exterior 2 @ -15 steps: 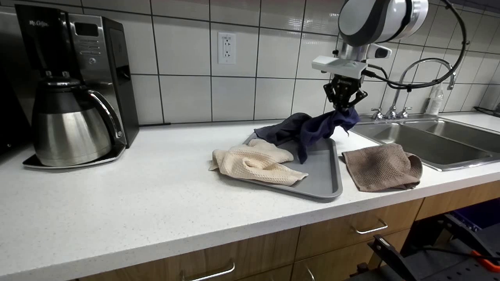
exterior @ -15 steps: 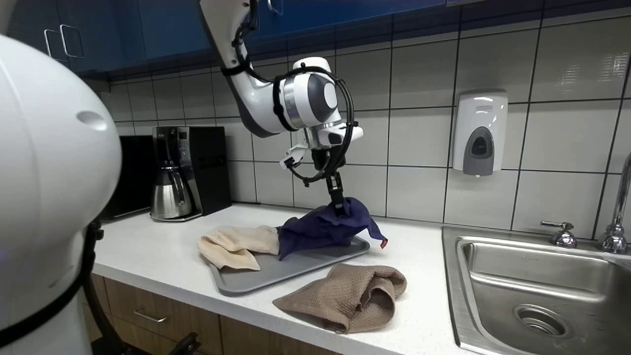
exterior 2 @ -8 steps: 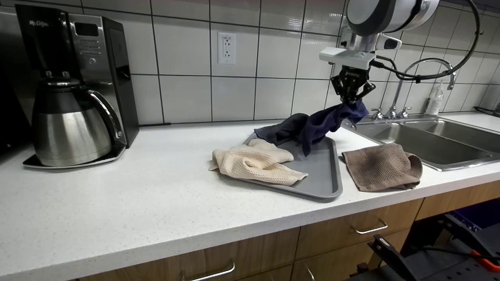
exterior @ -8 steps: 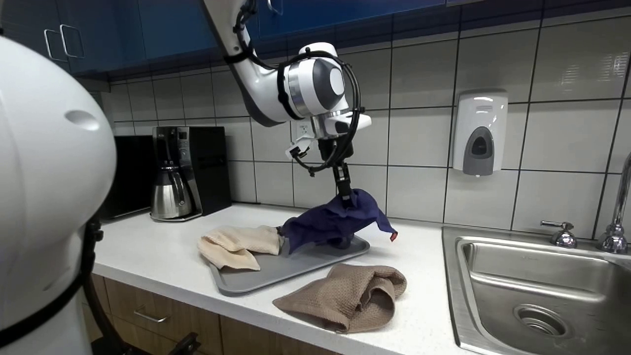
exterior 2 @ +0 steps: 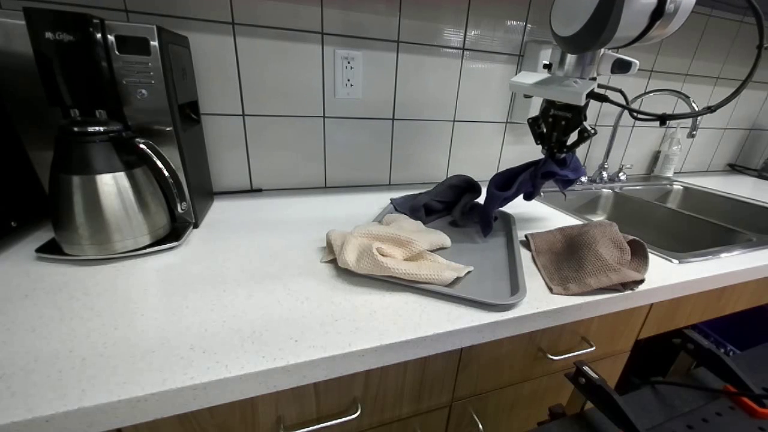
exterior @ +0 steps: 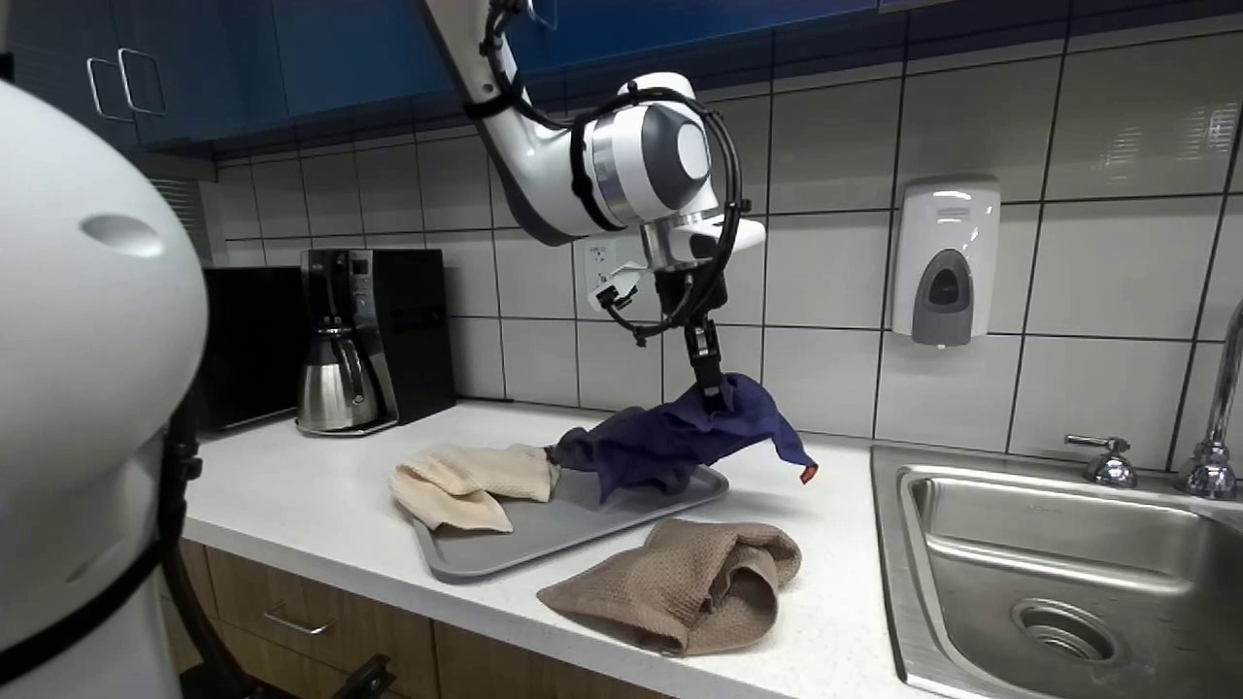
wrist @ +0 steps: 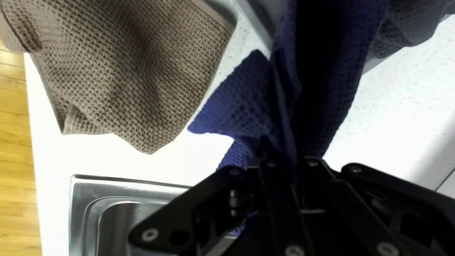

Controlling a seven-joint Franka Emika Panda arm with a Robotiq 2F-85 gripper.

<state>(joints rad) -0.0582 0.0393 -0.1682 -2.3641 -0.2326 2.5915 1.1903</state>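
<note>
The blue cloth (exterior 2: 522, 180) is pinched tight by the closed gripper (exterior: 714, 396) and held up partly over the gray tray (exterior 2: 498, 267), on which a cream cloth (exterior 2: 384, 246) and a dark gray cloth (exterior 2: 444, 198) are seen, while a brown cloth (exterior 2: 591, 258) is seen on the white counter (exterior 2: 240, 288) just beside the tray.

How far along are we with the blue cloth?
Done: the gripper is shut on the blue cloth. In hand: it is raised, one end hanging over the tray. Left, probably: setting it down and letting go, as it hangs from the grip. The cream cloth and gray cloth lie on the tray, the brown cloth on the counter.
</note>
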